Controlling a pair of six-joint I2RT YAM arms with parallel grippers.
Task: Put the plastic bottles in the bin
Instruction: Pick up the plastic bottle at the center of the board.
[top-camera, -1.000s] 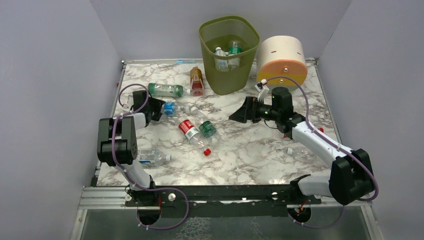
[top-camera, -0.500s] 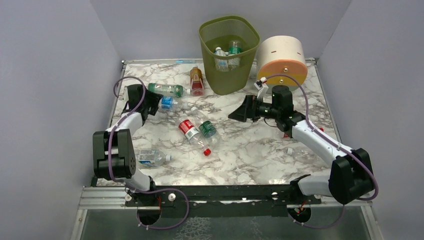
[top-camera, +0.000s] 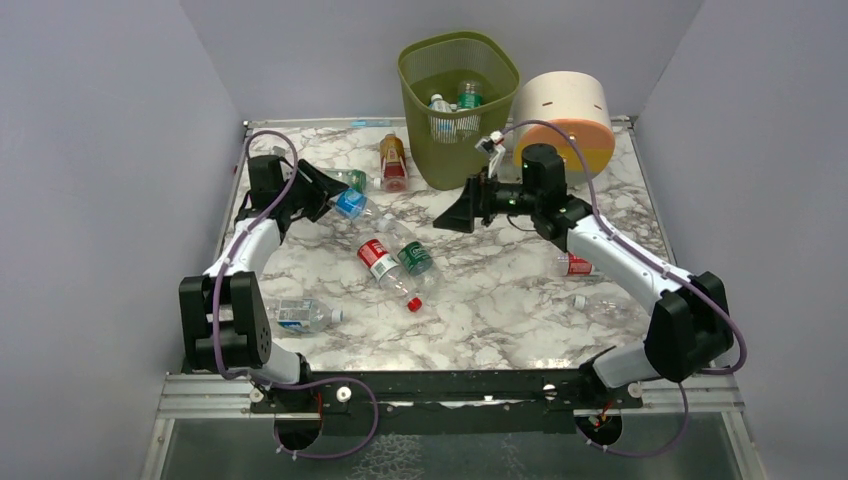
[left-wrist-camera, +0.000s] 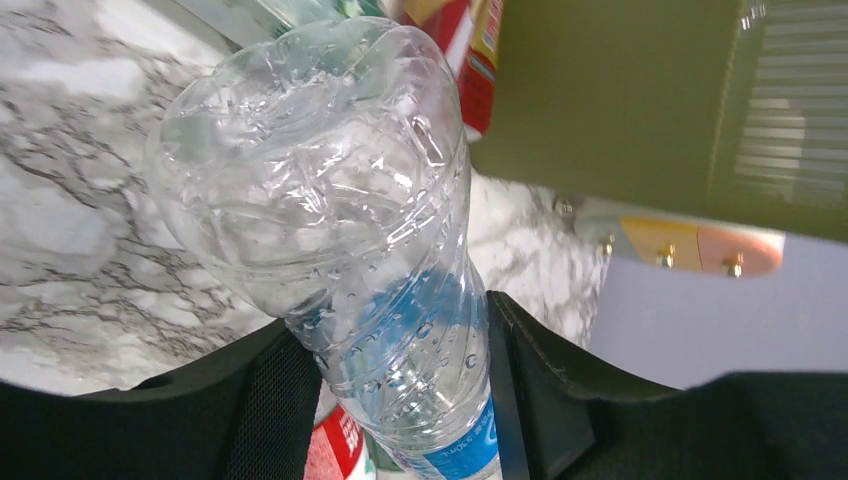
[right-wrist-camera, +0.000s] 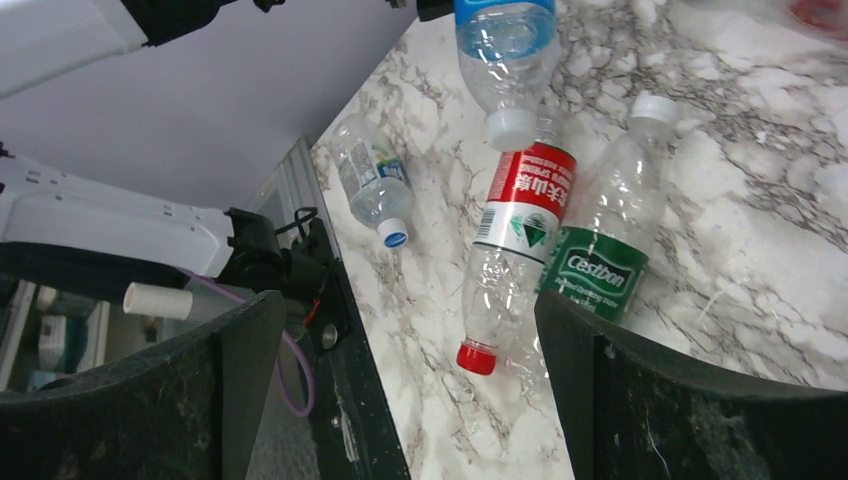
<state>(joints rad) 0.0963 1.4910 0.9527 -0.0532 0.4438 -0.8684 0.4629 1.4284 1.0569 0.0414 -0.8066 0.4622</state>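
Note:
My left gripper (top-camera: 335, 196) is shut on a clear blue-labelled bottle (top-camera: 351, 203), held off the table left of the bin; in the left wrist view the bottle (left-wrist-camera: 340, 190) sits between both pads (left-wrist-camera: 270, 400). It also hangs at the top of the right wrist view (right-wrist-camera: 505, 60). The olive-green mesh bin (top-camera: 458, 120) stands at the back with two bottles (top-camera: 455, 100) inside. My right gripper (top-camera: 455, 214) is open and empty, in front of the bin, above a red-labelled bottle (right-wrist-camera: 520, 200) and a green-labelled bottle (right-wrist-camera: 590, 270).
An amber bottle (top-camera: 393, 160) and a green bottle (top-camera: 352, 178) lie left of the bin. A bottle (top-camera: 300, 315) lies by the left arm's base, and two bottles (top-camera: 575, 265) lie under the right arm. The cream drum (top-camera: 563, 115) stands right of the bin.
My left gripper has lifted the blue-labelled bottle and swung it back and right toward the bin. My right gripper has moved left and back, staying open.

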